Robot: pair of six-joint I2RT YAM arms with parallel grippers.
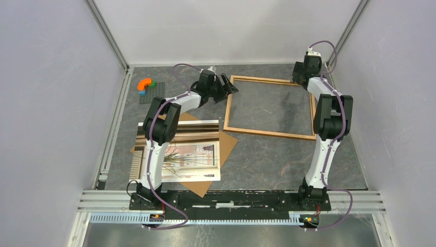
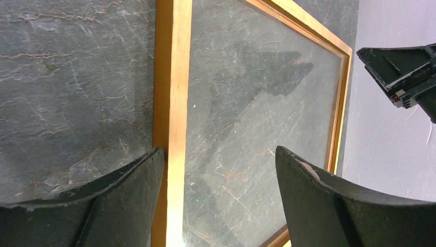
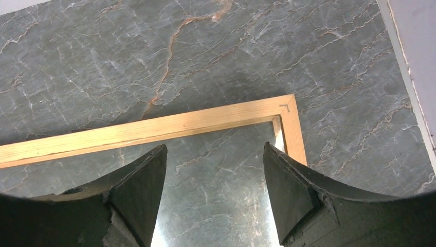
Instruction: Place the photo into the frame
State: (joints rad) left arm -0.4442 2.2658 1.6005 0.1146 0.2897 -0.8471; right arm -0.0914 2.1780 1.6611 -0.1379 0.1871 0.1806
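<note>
The light wooden frame (image 1: 267,133) lies flat on the dark marbled table at the back right, with the table surface showing through it. My left gripper (image 1: 230,85) is open and empty above the frame's left rail (image 2: 172,103), one finger on each side of it (image 2: 220,157). My right gripper (image 1: 302,76) is open and empty above the frame's far right corner (image 3: 288,110), its fingers (image 3: 215,152) over the inside. The photo (image 1: 198,157), a white print with plants, lies at the front left, partly under my left arm.
A brown backing board (image 1: 228,141) lies under the photo. An orange and blue brick piece (image 1: 145,84) sits on a grey baseplate (image 1: 156,93) at the back left. Walls enclose the table on three sides.
</note>
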